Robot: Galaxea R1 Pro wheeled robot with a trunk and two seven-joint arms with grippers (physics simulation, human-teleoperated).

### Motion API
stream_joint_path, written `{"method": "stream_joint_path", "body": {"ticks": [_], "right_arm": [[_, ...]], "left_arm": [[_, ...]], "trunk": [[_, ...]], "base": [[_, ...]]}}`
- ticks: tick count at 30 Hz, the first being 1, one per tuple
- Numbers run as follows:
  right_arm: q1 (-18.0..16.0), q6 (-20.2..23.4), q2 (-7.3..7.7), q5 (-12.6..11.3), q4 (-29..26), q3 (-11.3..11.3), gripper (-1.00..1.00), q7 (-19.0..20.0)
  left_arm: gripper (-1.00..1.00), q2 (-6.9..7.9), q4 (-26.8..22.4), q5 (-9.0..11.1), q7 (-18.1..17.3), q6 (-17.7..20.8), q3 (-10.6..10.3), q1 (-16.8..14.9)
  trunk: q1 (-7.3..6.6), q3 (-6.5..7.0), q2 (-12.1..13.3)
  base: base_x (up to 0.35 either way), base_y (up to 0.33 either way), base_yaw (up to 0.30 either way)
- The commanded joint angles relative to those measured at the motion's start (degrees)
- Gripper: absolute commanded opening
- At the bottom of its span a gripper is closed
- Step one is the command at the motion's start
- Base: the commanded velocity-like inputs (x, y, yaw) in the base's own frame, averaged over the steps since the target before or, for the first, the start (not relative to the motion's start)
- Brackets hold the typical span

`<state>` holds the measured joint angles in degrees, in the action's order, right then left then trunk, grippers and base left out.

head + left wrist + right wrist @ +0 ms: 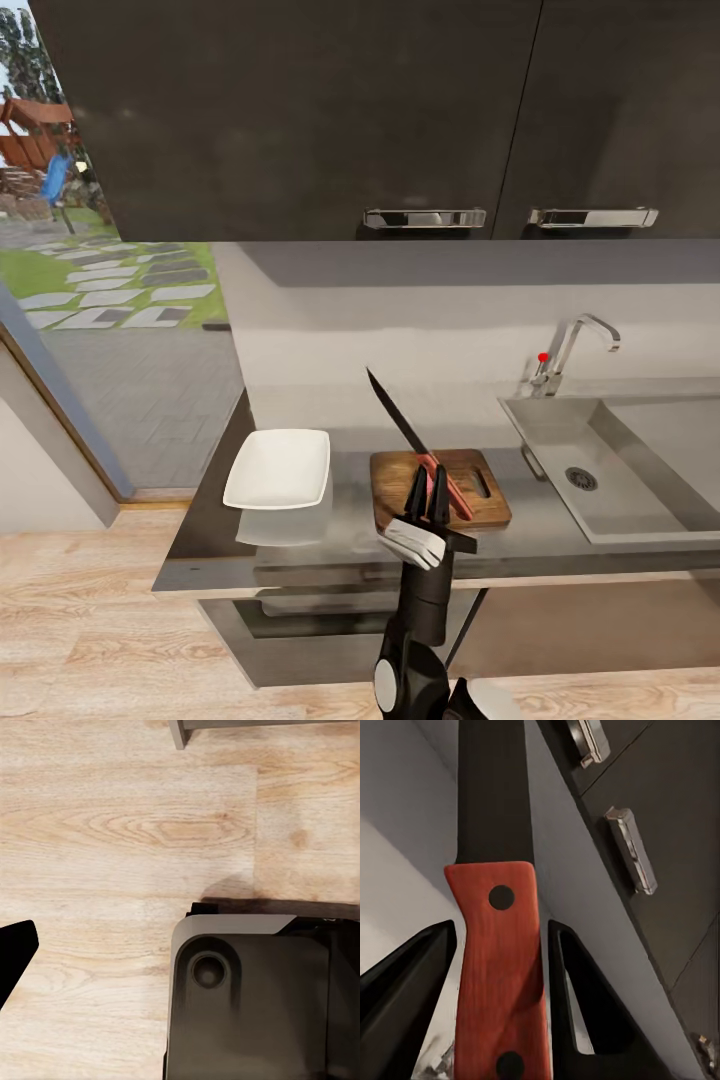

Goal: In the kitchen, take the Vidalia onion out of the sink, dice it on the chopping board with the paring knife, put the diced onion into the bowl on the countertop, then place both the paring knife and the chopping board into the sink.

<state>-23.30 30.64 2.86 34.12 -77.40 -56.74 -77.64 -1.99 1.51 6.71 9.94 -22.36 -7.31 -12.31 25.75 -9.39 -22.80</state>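
Observation:
My right gripper (pixel 430 478) is shut on the red handle of the paring knife (pixel 400 420). It holds the knife tilted over the chopping board (pixel 492 505), with the dark blade pointing up toward the back wall. In the right wrist view the handle (pixel 499 975) stands between both fingers (pixel 405 982). The white square bowl (pixel 278 467) sits on the countertop (pixel 560 545) left of the board and looks bare inside. The sink (pixel 640 480) lies to the right. The Vidalia onion is out of view. One black fingertip (pixel 16 949) of my left gripper hangs low over the floor.
A chrome tap with a red knob (pixel 570 350) stands behind the sink. Dark wall cabinets with metal handles (pixel 425 217) hang above the counter. A glass door (pixel 110 300) opens to the left. My own base (pixel 247 997) sits on the wooden floor (pixel 127 832).

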Motion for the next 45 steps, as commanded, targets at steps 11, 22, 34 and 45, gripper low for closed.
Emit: {"method": "stream_joint_path", "body": {"ticks": [11,22,34,45], "right_arm": [[-0.08,3.95,1.23,0.02,0.92,3.41,-1.0,-0.03],[-0.08,4.08,2.83,-0.87,2.48,5.2,-1.0,2.01],[-0.08,3.57,3.09,-2.28,4.89,4.32,-1.0,4.03],[-0.08,1.23,1.18,-2.35,8.48,0.78,-1.0,1.09]], "left_arm": [[1.0,-0.03,0.16,0.58,0.1,-0.32,-0.51,-0.08],[1.0,-0.03,0.16,0.58,0.08,-0.32,-0.51,-0.08],[1.0,-0.12,0.54,0.66,0.08,-0.48,-0.51,-0.08],[1.0,-0.12,0.69,0.67,0.08,-0.49,-0.51,-0.08]], "trunk": [[0.03,-0.11,-0.12],[0.03,-0.11,-0.12],[0.03,-0.11,-0.12],[0.03,-0.11,-0.12]], "base": [[0.0,0.0,0.0],[0.0,0.0,0.0],[0.0,0.0,0.0],[0.0,0.0,0.0]]}}
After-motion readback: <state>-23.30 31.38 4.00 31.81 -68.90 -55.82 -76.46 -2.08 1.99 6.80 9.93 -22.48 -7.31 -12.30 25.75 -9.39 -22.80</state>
